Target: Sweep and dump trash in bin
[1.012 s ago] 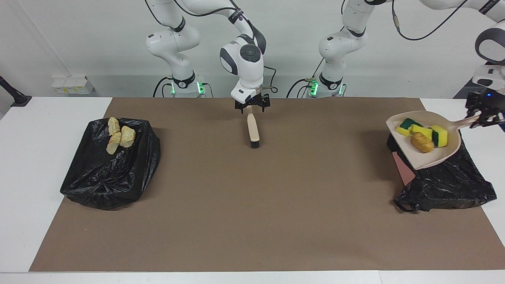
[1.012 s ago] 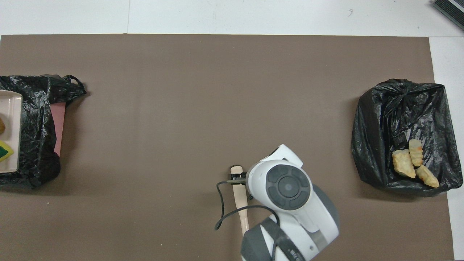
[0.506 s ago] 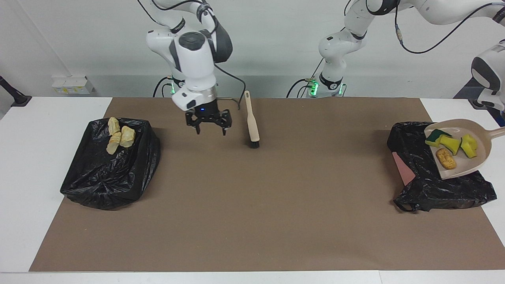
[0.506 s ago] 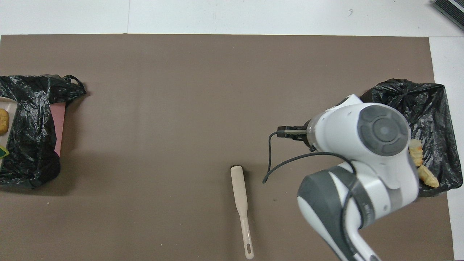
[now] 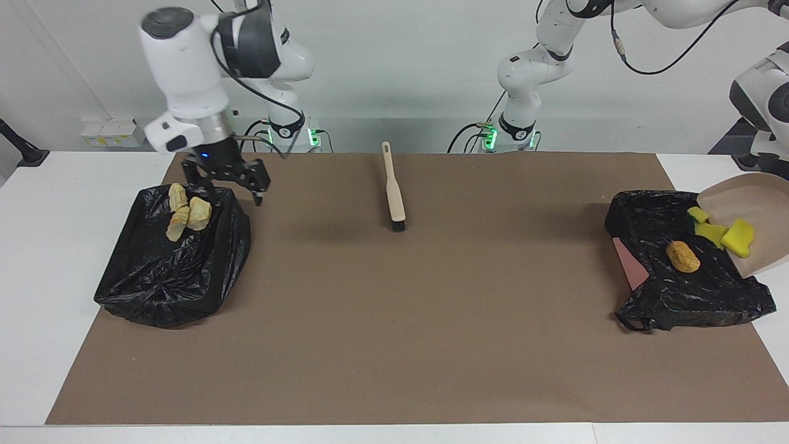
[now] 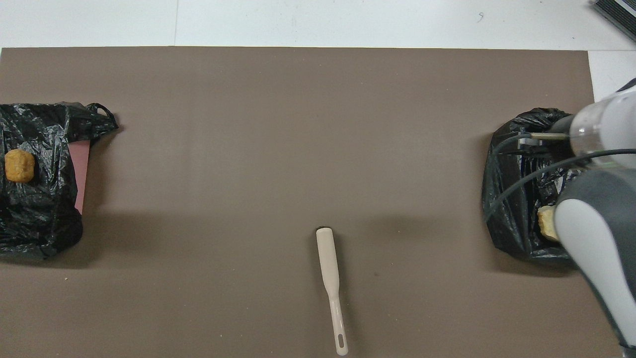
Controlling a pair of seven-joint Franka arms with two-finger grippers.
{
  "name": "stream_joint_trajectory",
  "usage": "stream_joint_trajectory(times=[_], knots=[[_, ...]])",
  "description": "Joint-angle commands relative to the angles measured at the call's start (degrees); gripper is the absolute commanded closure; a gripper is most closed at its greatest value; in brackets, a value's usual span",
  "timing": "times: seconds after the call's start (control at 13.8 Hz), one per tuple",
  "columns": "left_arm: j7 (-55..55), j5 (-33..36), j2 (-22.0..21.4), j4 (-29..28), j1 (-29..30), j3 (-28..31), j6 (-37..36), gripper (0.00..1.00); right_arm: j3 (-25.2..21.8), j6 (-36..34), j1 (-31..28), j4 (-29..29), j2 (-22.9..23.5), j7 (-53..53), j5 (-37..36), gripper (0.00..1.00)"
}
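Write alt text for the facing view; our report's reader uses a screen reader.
A tilted beige dustpan spills yellow sponge pieces toward a brown roll on a black bin bag. The open right gripper hangs over another black bag holding tan bread chunks.

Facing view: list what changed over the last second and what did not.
The right end effector moved away from the brush and swung, open, over the bin bag holding the bread chunks. The left arm tipped the dustpan steeply: the brown roll dropped onto the other bin bag, and the yellow sponge pieces are sliding out. Brush, both bags and bread chunks stayed put.
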Motion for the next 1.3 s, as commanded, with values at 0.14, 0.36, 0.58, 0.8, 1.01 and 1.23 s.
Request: stream_joint_trajectory(times=[0.14, 0.36, 0.58, 0.8, 1.01, 1.23], knots=[[-4.18, 5.79, -4.81, -2.98, -3.94, 0.59, -3.78, 1.00, -2.05, -12.34, -1.67, 8.68, -1.29, -3.48, -0.69, 0.00], [-6.36, 4.66, -6.65, -3.24, -6.39, 0.15, -7.81, 1.00, -2.31, -15.78, -0.89, 7.72, -3.59, -3.39, -0.43, 0.00], [-14.97, -4.71, -7.10, -3.68, -10.61, 0.06, -13.87, 1.00, -2.57, -16.58, -0.97, 7.37, -3.77, -3.57, 0.45, 0.00], [-26.04, -18.08, -8.42, -3.68, -15.43, 0.06, -18.62, 1.00, -1.96, -16.67, -1.15, 8.33, -3.94, -3.66, 1.42, 0.00], [-42.26, -27.57, -9.03, -3.77, -21.33, -0.03, -23.20, 1.00, -1.70, -16.93, -1.06, 8.60, -4.56, -6.02, 0.54, 0.00], [-59.50, -36.71, -9.12, -3.77, -26.34, -0.03, -24.26, 1.00, -1.78, -18.16, -0.89, 8.51, -5.26, -6.82, 1.33, 0.00]])
